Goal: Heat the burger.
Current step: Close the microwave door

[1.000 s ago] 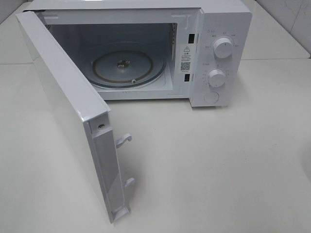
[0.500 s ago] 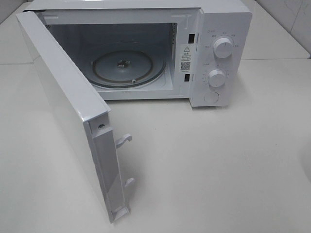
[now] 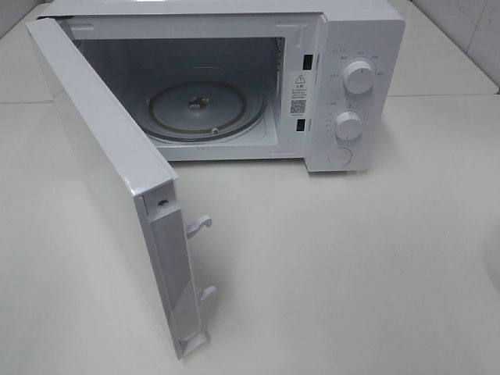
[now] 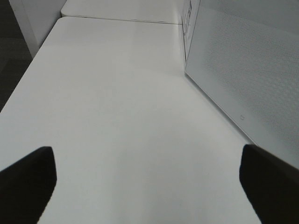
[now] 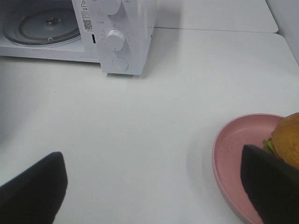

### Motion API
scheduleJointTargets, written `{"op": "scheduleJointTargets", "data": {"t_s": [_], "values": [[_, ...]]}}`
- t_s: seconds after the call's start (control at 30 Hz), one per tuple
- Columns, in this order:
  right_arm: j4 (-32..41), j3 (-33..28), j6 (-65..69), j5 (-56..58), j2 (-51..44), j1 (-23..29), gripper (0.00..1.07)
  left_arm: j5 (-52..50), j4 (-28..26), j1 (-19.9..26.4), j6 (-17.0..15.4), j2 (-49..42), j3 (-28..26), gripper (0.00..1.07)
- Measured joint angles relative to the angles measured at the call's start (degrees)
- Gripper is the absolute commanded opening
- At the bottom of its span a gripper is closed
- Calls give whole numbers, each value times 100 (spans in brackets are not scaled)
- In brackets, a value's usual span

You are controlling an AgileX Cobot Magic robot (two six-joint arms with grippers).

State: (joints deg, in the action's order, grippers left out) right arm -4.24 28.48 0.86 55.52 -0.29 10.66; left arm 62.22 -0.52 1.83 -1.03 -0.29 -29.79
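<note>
Exterior high view: smooth white tabletop (image 3: 351,273) nearest; white microwave door (image 3: 109,180) swung wide at 9 o'clock; beyond, white microwave oven (image 3: 344,47) at 12 o'clock, round glass turntable (image 3: 205,109) bare. No arms visible.

Right wrist view alone shows the small tan-bunned burger with green filling (image 5: 286,139), on a round pink plate (image 5: 231,154), just beside the right gripper (image 5: 149,186), fingers spread wide, holding nothing.

Left wrist view: left gripper (image 4: 149,182) spread wide over bare table, beside the door.

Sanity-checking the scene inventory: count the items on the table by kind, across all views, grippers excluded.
Microwave: 1, door open
Knobs on it: 2, upper knob and lower knob
Glass turntable: 1
Pink plate: 1
Burger: 1, on the plate
Total: 6
</note>
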Motion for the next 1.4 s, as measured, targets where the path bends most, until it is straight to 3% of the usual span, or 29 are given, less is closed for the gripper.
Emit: {"op": "scheduleJointTargets", "data": {"t_s": [0.17,0.43,1.03,1.2,1.27,1.4], "values": [[0,0,-11,0,0,0,100,0,0,0,0,0,0,101],[97,0,-86,0,0,-739,101,0,0,0,0,0,0,101],[143,0,-126,0,0,-825,94,0,0,0,0,0,0,101],[143,0,-126,0,0,-825,85,0,0,0,0,0,0,101],[143,0,-126,0,0,-825,75,0,0,0,0,0,0,101],[143,0,-126,0,0,-825,65,0,0,0,0,0,0,101]]}}
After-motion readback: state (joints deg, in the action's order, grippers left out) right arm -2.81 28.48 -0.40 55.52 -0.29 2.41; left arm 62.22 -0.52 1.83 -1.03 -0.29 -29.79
